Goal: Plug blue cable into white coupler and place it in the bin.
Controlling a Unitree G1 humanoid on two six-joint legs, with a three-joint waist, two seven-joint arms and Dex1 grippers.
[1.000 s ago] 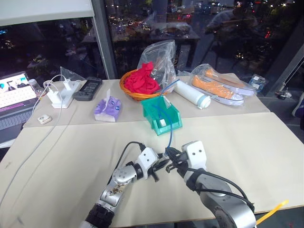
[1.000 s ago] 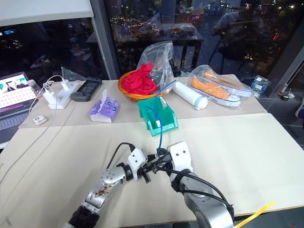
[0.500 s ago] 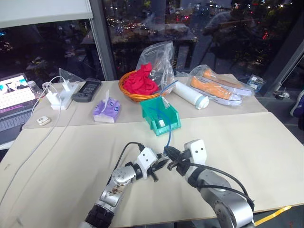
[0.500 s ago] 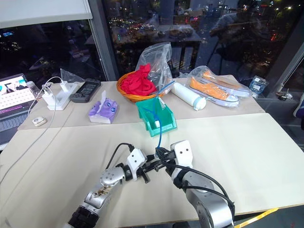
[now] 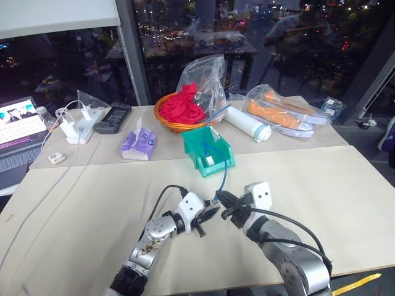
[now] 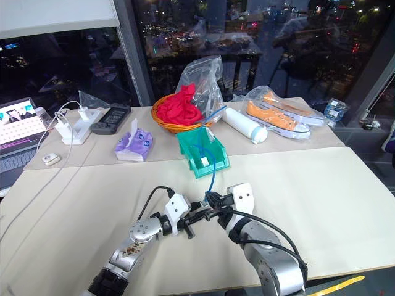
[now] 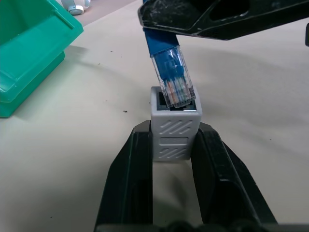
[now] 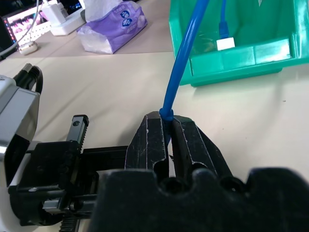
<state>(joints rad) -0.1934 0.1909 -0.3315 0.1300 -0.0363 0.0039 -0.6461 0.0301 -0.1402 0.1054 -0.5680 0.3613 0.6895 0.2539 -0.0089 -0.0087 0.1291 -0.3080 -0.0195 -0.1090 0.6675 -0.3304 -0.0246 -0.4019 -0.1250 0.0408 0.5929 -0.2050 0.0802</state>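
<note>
My left gripper (image 7: pixel 174 137) is shut on the white coupler (image 7: pixel 174 124), a small ribbed block held with its socket facing away from the wrist. My right gripper (image 8: pixel 166 126) is shut on the blue cable (image 8: pixel 182 60) just behind its clear plug (image 7: pixel 173 83). The plug is tilted, with its tip at the mouth of the coupler's socket. Both grippers (image 5: pixel 213 206) meet low over the table's near middle. From there the cable (image 5: pixel 223 174) arches up and back into the teal bin (image 5: pixel 216 165), where its other end lies.
Behind the bin stands an orange basket of red cloth (image 5: pixel 181 106). A purple tissue pack (image 5: pixel 138 142), a white cylinder (image 5: pixel 249 124) and bagged shoes (image 5: pixel 285 115) lie alongside. Chargers (image 5: pixel 75 126), a remote (image 5: pixel 113 116) and a laptop (image 5: pixel 17 131) sit far left.
My right gripper has rolled and eased slightly right and down with the cable, bringing the plug onto the coupler's socket. The left gripper has held still.
</note>
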